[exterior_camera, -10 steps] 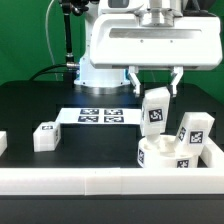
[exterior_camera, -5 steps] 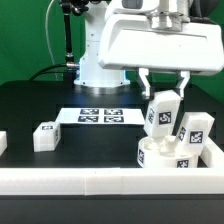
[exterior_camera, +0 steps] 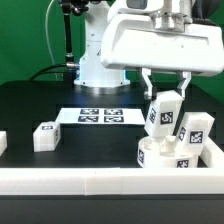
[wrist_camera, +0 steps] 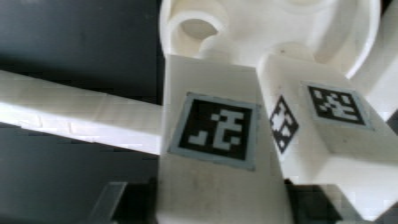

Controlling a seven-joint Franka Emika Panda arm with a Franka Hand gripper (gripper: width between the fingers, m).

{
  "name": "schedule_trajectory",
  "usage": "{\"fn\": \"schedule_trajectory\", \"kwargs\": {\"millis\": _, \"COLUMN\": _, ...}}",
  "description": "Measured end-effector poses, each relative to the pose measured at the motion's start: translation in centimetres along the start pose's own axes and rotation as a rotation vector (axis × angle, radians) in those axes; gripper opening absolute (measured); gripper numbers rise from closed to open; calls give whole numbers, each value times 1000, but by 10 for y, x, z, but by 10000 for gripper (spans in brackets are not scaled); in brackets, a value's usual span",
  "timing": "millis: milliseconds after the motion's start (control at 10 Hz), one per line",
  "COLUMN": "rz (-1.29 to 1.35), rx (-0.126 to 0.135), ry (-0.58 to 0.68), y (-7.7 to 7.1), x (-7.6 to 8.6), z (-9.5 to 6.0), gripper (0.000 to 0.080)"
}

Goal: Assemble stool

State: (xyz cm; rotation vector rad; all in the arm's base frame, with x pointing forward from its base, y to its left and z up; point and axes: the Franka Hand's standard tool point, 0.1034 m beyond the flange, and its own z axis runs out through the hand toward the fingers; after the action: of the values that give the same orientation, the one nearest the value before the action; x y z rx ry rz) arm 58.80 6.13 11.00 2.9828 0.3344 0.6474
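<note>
One leg [exterior_camera: 196, 131] looks already socketed in the seat [exterior_camera: 157, 158]; your claw [exterior_camera: 165, 98] pinches a second leg [exterior_camera: 162, 114] over that seat; a third leg [exterior_camera: 45, 135], well apart from the seat, is left to fit

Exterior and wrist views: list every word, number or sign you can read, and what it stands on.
Words, brands, numbers: none in either view.
Square black-and-white tags, patterns rather than letters: on the raised leg, the leg beside it, the loose leg and the marker board.
</note>
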Motion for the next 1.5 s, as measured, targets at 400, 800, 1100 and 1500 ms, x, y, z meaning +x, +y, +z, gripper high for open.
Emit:
{"fn": "schedule_trajectory", "kwargs": {"millis": 400, "rz": -13, "rx": -11, "ry": -5, "y": 12, "x": -10, "z": 2, "gripper": 324}}
{"fn": "schedule_trajectory", "kwargs": {"millis": 800, "rz": -18, "rx": -8, "ry": -17, "y": 7, "x": -16, "z": 7, "gripper": 324}}
{"fn": "schedule_trajectory", "kwargs": {"millis": 1100, "rz": -24, "rx": -10, "ry": -17, "y": 5, "x": -19, "z": 11, "gripper": 324}}
{"fn": "schedule_trajectory", "kwargs": {"millis": 1500, "rz": -27, "rx": -21, "ry": 11, "y": 6, "x": -17, "z": 13, "gripper": 324}}
